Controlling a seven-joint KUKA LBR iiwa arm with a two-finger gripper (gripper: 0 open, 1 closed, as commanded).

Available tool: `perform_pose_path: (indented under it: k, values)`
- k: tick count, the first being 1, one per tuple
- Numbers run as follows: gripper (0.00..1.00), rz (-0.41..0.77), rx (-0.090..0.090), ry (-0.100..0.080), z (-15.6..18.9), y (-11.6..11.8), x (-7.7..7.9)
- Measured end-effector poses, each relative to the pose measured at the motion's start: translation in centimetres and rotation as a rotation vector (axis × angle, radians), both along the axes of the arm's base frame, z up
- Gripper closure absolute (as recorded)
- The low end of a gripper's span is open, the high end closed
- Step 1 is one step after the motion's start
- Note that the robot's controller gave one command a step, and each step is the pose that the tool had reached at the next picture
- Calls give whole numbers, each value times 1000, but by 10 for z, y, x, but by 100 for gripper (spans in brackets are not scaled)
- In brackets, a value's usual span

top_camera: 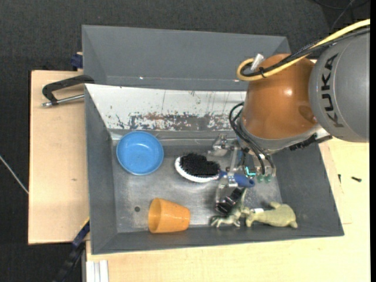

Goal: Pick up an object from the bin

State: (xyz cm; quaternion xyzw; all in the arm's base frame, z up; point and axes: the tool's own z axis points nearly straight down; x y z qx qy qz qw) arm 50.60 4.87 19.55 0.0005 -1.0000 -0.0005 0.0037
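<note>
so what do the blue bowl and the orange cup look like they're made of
Blue round bowl: probably plastic, going by its even, saturated colour and smooth, faintly glossy inside. Orange tapered cup, lying on its side: likely plastic too, uniform colour, duller finish.
</note>
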Motion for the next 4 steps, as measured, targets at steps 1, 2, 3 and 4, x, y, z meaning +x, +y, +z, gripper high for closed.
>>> perform_pose_path:
  k: [1,2,3,4]
  values:
    - [0,0,2,-16,-125,3,60]
    - [0,-110,2,-15,-93,33,64]
    - [0,-361,0,-12,-79,19,85]
    - [0,-544,1,-9,-122,30,88]
